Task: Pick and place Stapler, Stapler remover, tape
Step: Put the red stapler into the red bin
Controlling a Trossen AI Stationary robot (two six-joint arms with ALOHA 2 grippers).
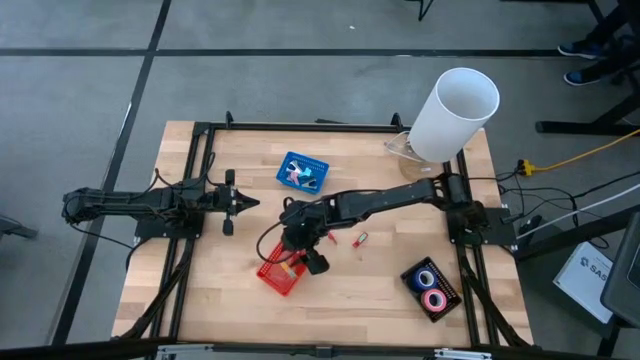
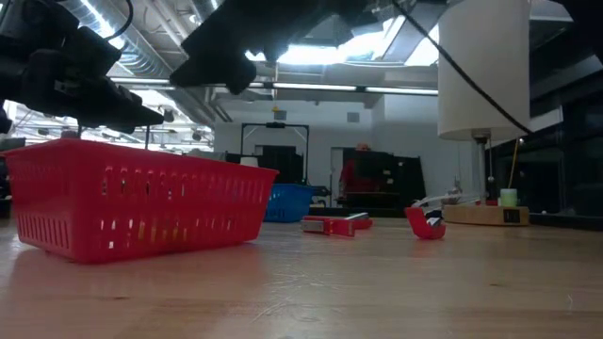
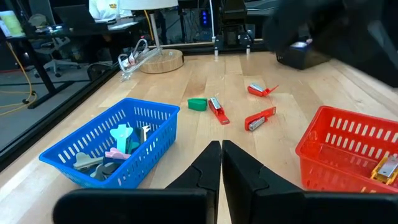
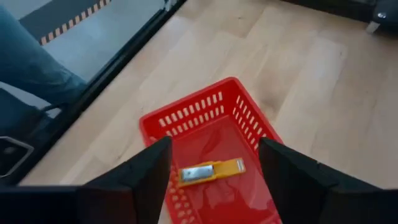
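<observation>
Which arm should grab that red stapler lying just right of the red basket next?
Probably right. The right gripper hangs open over the red basket, close to the red stapler. The left gripper is shut and farther off.

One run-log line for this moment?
right gripper: open over red basket | yellow stapler: inside basket | left gripper: shut, waiting

Counts on the table

Two baskets: one red [image 1: 277,275], one blue [image 1: 302,171]. One yellow stapler [image 4: 210,171] lies in the red basket. Three small red staplers [image 3: 260,119] lie loose on the wood. One black tray [image 1: 431,288] holds two tape rolls [image 1: 428,276].
</observation>
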